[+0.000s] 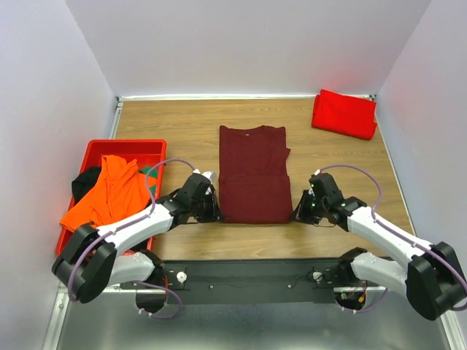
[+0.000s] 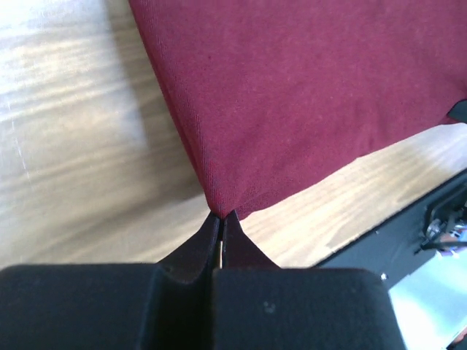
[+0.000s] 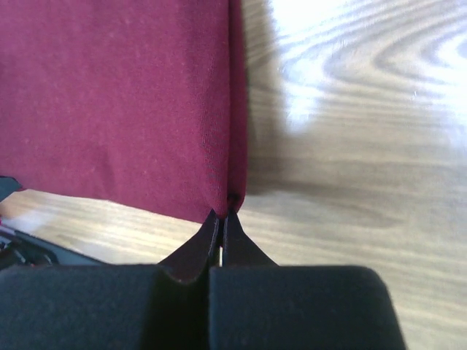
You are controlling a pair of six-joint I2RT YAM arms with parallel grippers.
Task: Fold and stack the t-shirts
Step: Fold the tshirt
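The dark maroon t-shirt (image 1: 253, 173) lies lengthwise in the table's middle, sleeves folded in. My left gripper (image 1: 217, 211) is shut on its near left corner (image 2: 222, 208). My right gripper (image 1: 295, 214) is shut on its near right corner (image 3: 228, 203). Both corners are pinched between the fingertips just above the wood. A folded bright red t-shirt (image 1: 344, 114) lies at the far right corner. An orange t-shirt (image 1: 106, 192) and a black one (image 1: 85, 182) lie in the red tray.
The red plastic tray (image 1: 149, 146) stands at the left edge of the table. White walls close the back and sides. The black base rail (image 1: 248, 273) runs along the near edge and shows in the left wrist view (image 2: 423, 219).
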